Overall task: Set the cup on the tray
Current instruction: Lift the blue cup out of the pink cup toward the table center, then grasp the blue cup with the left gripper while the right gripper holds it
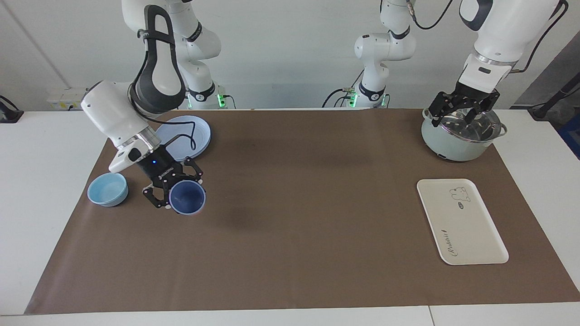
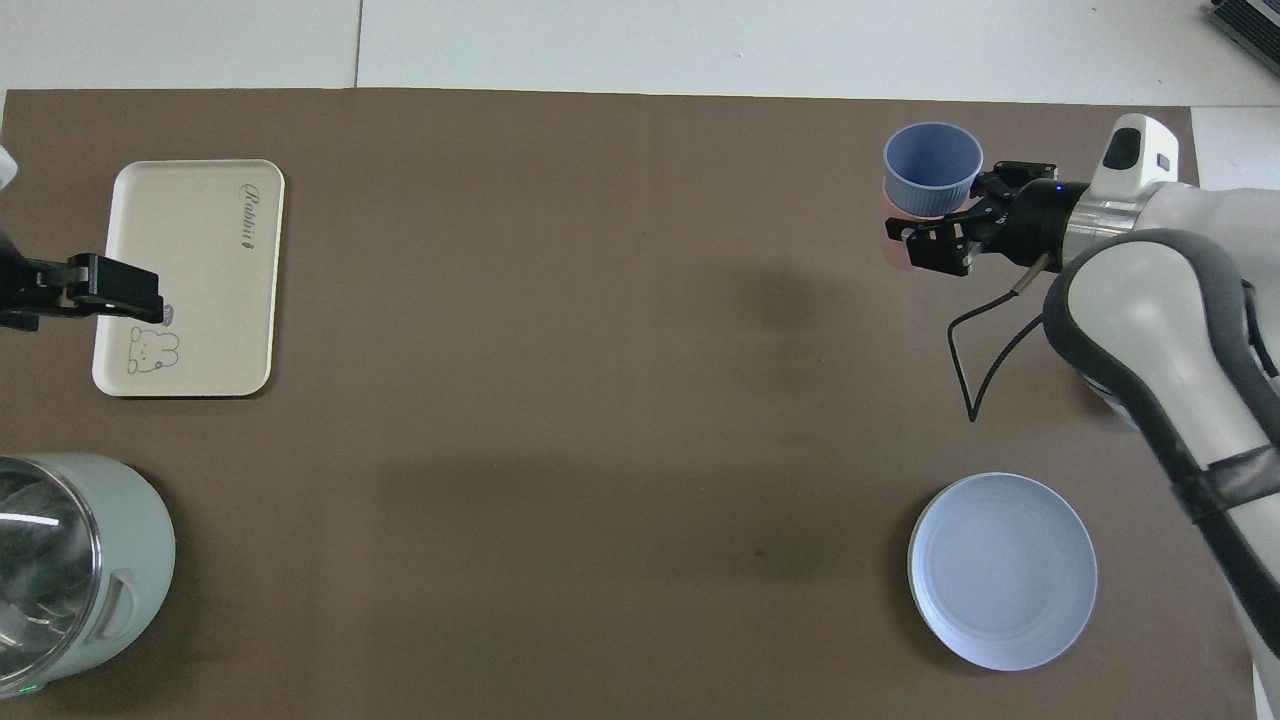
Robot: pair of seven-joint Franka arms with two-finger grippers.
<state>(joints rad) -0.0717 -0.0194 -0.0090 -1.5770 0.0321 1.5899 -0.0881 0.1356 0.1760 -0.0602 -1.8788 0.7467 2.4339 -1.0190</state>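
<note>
The periwinkle-blue cup is up off the brown mat in my right gripper, tilted so that its mouth shows in the facing view. It also shows in the overhead view, at the tip of the right gripper. The right gripper is shut on the cup at the right arm's end of the table. The cream tray lies bare at the left arm's end. My left gripper is open and waits above the tray.
A light-blue bowl sits beside the right gripper. A round blue plate lies nearer to the robots. A lidded pale-green pot stands nearer to the robots than the tray. A sliver of something pink shows under the right gripper.
</note>
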